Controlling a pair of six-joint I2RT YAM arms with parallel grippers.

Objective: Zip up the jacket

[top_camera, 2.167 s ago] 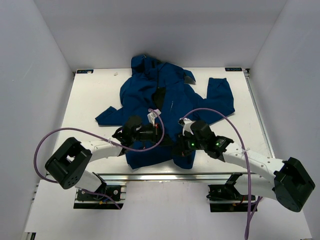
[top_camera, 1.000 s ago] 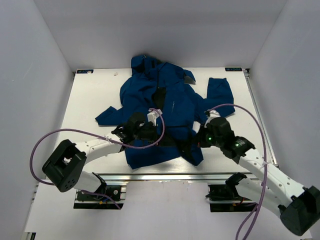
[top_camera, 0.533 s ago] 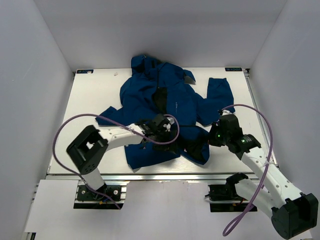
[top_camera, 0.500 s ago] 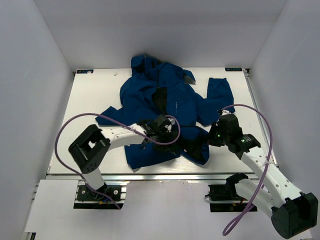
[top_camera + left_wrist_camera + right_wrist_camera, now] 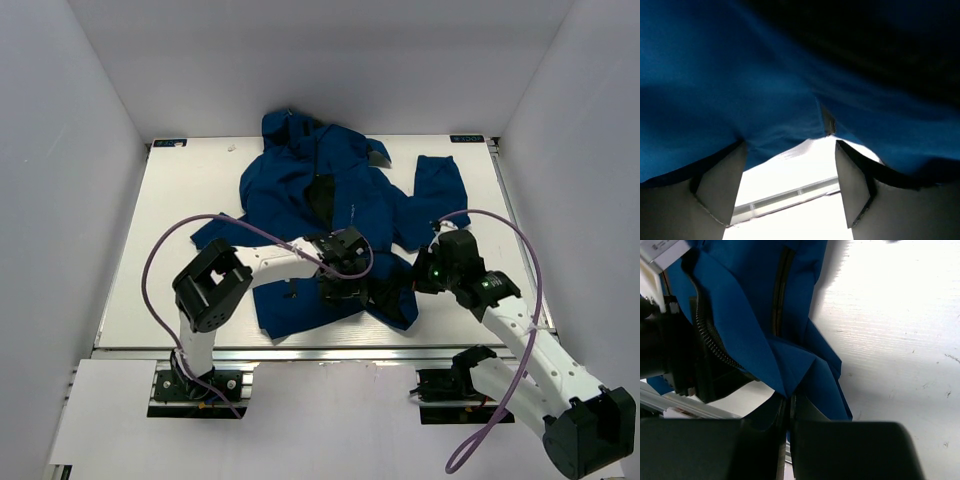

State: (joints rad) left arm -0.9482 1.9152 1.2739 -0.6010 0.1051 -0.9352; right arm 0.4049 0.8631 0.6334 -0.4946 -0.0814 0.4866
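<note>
- White walls close in a white table (image 5: 180, 200), with the arm bases at its near edge.
- On the left, the left gripper (image 5: 790, 146) reaches across to the middle of the near hem. Its fingers (image 5: 722, 182) stand apart with nothing pinched, and the blue hem drapes just over their tips, table showing between them.
- A small stiff tab (image 5: 828, 121) sits on that hem edge. It may be the zipper's bottom end, but it is too blurred to tell.
- At centre, the jacket (image 5: 300, 190) lies spread on the table, hood (image 5: 285, 125) towards the far edge and sleeves out to both sides. Its front is open, and the dark lining (image 5: 320, 195) shows.
- On the right, the right gripper (image 5: 788, 405) has its fingers together, clamped on a folded corner of the jacket's lower front panel. A row of zipper teeth (image 5: 705, 335) curls beside it, unjoined.
- Progress looks early: one panel is held and nothing is zipped. Catching the other side, mating the two bottom ends and drawing the slider up all remain.
- Compared with about two seconds ago, the right gripper has drawn its panel rightward, away from the centre. The left arm has swung from the left part of the hem to the middle, and its fingers have narrowed a little without closing.
</note>
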